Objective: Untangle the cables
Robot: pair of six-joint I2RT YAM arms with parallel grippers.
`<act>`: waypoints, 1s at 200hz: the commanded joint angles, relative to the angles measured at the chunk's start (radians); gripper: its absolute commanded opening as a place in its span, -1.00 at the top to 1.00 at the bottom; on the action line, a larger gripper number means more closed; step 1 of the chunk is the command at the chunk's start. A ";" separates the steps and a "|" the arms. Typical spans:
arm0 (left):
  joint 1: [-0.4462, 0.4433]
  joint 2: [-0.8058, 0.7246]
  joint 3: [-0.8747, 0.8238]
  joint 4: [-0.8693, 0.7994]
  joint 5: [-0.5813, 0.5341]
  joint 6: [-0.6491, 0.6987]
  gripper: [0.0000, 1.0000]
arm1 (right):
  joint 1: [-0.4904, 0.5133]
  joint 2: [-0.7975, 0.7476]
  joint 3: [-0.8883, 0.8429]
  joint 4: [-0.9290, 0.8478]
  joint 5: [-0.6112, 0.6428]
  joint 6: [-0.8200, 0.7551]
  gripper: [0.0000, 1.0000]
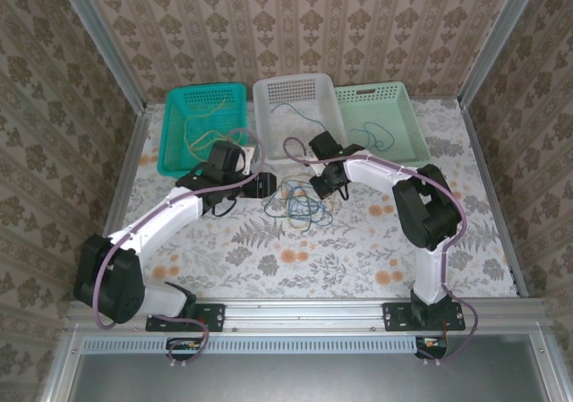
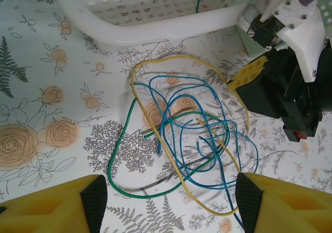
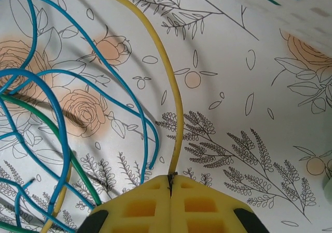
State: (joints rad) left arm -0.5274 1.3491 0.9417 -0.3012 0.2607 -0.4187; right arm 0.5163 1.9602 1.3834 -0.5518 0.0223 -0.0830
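— Right fingers (image 3: 140, 207)? Pinched shut on the yellow cable (image 3: 178, 119), bottom centre of the wrist view.
— Left fingers (image 2: 52, 204) spread wide, empty, above the cables (image 2: 192, 139) heaped mid-tabletop (image 2: 46, 87). Draw yellow out slowly, low, away from the heap; ease off on any snag.

You have three perforated plastic baskets in a row at the far side of the counter (image 1: 358, 259): a teal basket (image 1: 208, 88) on the left, a white basket (image 1: 286, 81) in the middle and a pale green basket (image 1: 369, 88) on the right, their sides touching or nearly so. The counter's covering is white, printed with grey ferns and orange roses. Patterned beige wallpaper (image 1: 295, 26) encloses you on three sides, with slanting aluminium posts (image 1: 98, 39) at the far corners and a metal rail (image 1: 304, 312) along the near edge.
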 commanded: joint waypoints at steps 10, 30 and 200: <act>0.009 -0.039 -0.013 0.010 -0.015 -0.015 -0.39 | 0.007 -0.121 -0.040 -0.069 -0.020 -0.016 1.00; 0.010 -0.045 -0.012 0.014 -0.011 -0.010 -0.39 | 0.008 -0.214 -0.058 -0.082 -0.079 -0.050 1.00; -0.060 0.037 0.052 0.138 0.157 0.041 -0.41 | 0.007 -0.685 -0.068 -0.121 -0.186 -0.007 1.00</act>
State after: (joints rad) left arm -0.5743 1.3521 0.9501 -0.2119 0.3782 -0.3992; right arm 0.5179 1.3128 1.3273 -0.6884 -0.1337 -0.1181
